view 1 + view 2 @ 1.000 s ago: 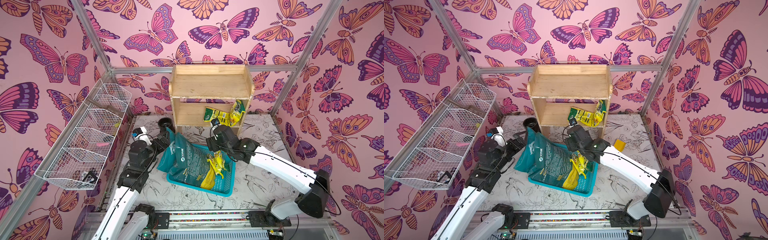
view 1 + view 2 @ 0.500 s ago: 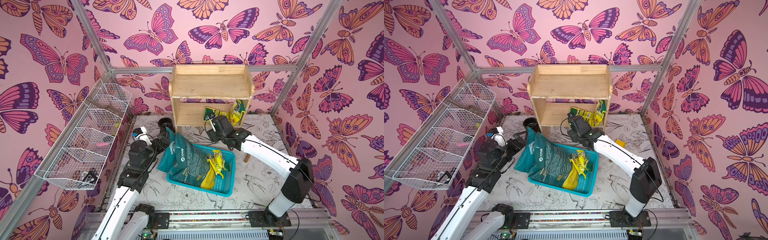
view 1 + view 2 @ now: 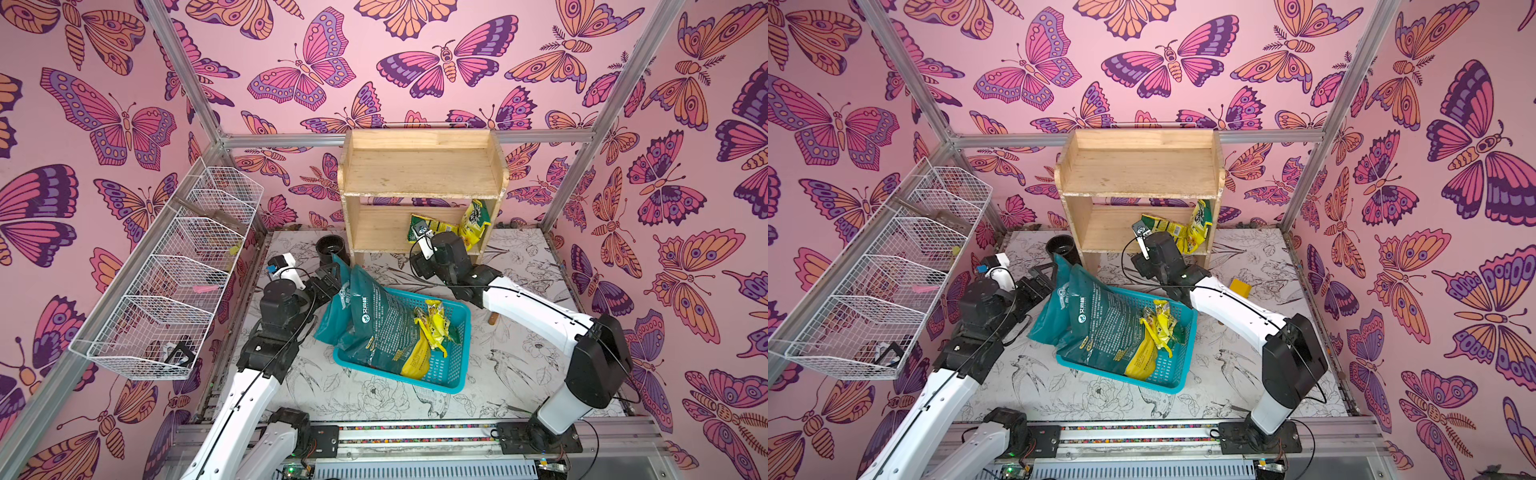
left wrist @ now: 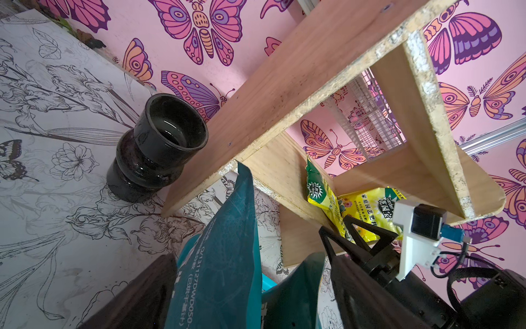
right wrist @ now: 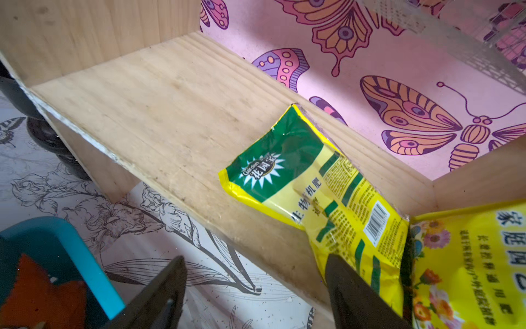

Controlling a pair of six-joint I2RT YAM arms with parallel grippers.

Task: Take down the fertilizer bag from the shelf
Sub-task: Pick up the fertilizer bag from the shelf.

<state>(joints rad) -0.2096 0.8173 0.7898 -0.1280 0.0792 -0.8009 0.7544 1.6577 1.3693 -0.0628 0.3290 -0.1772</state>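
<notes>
Two fertilizer bags sat on the shelf (image 5: 170, 119), lower board, right end: flat bag (image 5: 313, 193), leaning bag (image 5: 469, 256). Right tool (image 5: 256, 267) gaped wide, empty, at the flat bag's edge; a shallow pinch could've slipped off that slick corner.

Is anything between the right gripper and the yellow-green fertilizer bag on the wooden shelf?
Nothing visible: the open right gripper faces the flat yellow-green fertilizer bag on the pale wooden shelf; another yellow flowered bag lies beside it, not between.

Yellow-green fertilizer bag (image 5: 313, 182) lies flat on the pale wooden shelf's (image 3: 419, 174) lower tier.
</notes>
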